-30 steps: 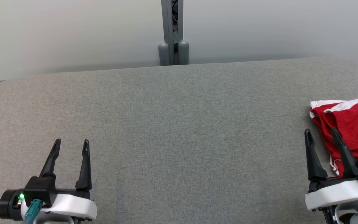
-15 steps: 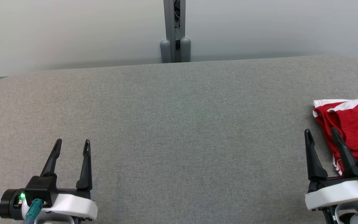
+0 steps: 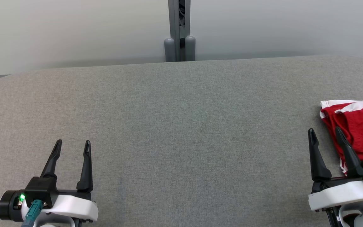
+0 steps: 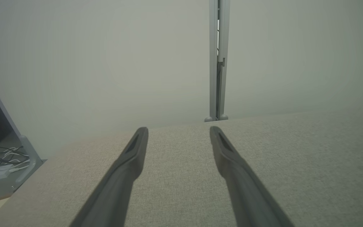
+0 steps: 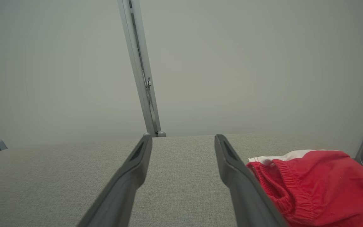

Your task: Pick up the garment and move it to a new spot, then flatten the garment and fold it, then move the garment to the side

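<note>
Fingers (image 3: pixel 86 164) on both grippers stand spread wide and hold nothing. From where I stand, the left gripper (image 3: pixel 73 143) hovers over the near left of a grey fabric-covered table (image 3: pixel 181 119), well apart from the work. At the near right is the right gripper (image 3: pixel 324 130), its outer finger crossing in front of the edge of the garment (image 3: pixel 362 126). This looks like crumpled red shorts with white trim and an elastic waistband. It lies at the table's far right and is partly cut off by the head camera's frame. Whether that finger touches the cloth I cannot tell. Trouble seems likeliest in the pickup: a pinch on only the top layer or the waistband could lift the shorts in a twisted bunch. A low approach could snag the table's cover or push the garment off the right edge.
</note>
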Motion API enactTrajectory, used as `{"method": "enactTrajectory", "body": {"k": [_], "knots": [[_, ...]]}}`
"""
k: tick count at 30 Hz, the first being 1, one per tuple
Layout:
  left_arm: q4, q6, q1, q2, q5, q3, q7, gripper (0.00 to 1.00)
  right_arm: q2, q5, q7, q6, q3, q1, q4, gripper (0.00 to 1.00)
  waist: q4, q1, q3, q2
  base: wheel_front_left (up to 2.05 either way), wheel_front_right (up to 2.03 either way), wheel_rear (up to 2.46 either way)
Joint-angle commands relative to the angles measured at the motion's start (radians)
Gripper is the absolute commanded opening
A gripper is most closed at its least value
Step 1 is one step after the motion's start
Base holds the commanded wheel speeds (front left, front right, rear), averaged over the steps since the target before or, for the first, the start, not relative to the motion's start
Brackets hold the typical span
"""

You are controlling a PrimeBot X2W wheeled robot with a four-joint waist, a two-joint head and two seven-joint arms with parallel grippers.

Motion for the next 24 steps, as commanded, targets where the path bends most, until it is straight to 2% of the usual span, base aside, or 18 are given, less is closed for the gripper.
{"method": "enactTrajectory", "body": {"k": [1,16,17,24], "knots": [[0.002,0.006,-0.014,0.003,-0.005,0.001,-0.006,1.0,-0.004,0.006,-0.007,0.0,0.002,0.002,0.001,1.0,0.0,0.0,0.0,0.0,0.0,0.0,0.0],[0.027,0.011,-0.028,0.004,-0.017,-0.007,-0.016,1.0,-0.004,0.014,-0.003,0.0,0.005,0.0,0.008,1.0,-0.002,0.0,-0.014,0.0,0.0,0.0,0.0],[0.029,0.005,-0.008,0.003,-0.016,-0.007,-0.013,0.0,0.001,0.005,-0.001,0.0,0.005,0.0,0.013,0.0,-0.002,0.0,-0.014,0.0,0.0,0.0,0.0],[0.047,-0.011,-0.019,-0.008,-0.145,-0.014,-0.003,0.0,0.001,0.123,0.047,0.0,-0.033,-0.017,0.046,0.0,-0.003,0.0,-0.018,0.0,0.0,0.0,0.0]]}}
